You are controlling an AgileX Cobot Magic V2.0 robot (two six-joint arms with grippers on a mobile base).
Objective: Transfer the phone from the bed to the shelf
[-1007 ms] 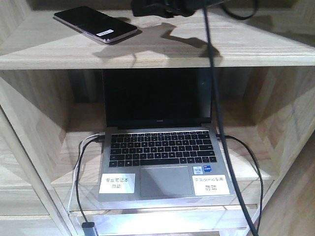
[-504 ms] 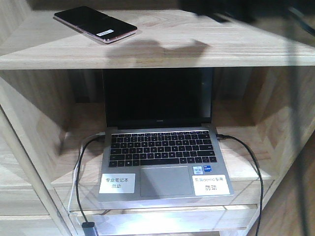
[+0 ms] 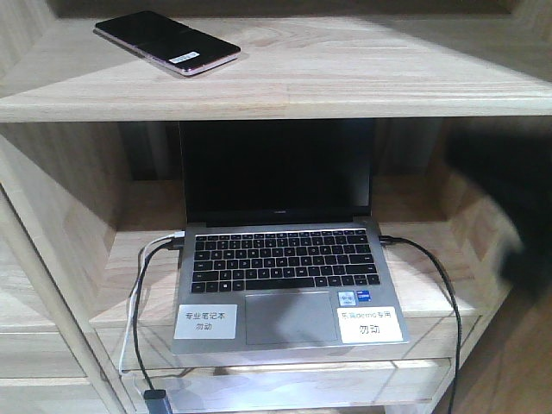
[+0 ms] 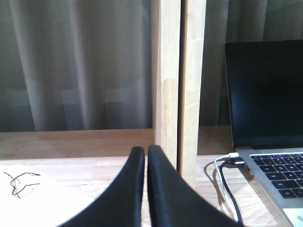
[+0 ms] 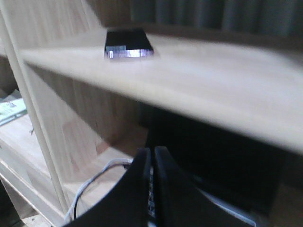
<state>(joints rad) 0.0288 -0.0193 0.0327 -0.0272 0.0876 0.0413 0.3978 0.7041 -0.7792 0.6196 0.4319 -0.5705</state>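
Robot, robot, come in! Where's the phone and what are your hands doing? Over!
Left gripper shut, empty. Right gripper shut, empty, below the upper board. Phone lying flat on the shelf, above the open laptop. Nothing touching the phone.

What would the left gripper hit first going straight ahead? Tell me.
Probably the shelf's upright wooden post, which stands directly beyond the shut fingers of the left gripper. The laptop sits off to the right, outside that line. Depth is uncertain.
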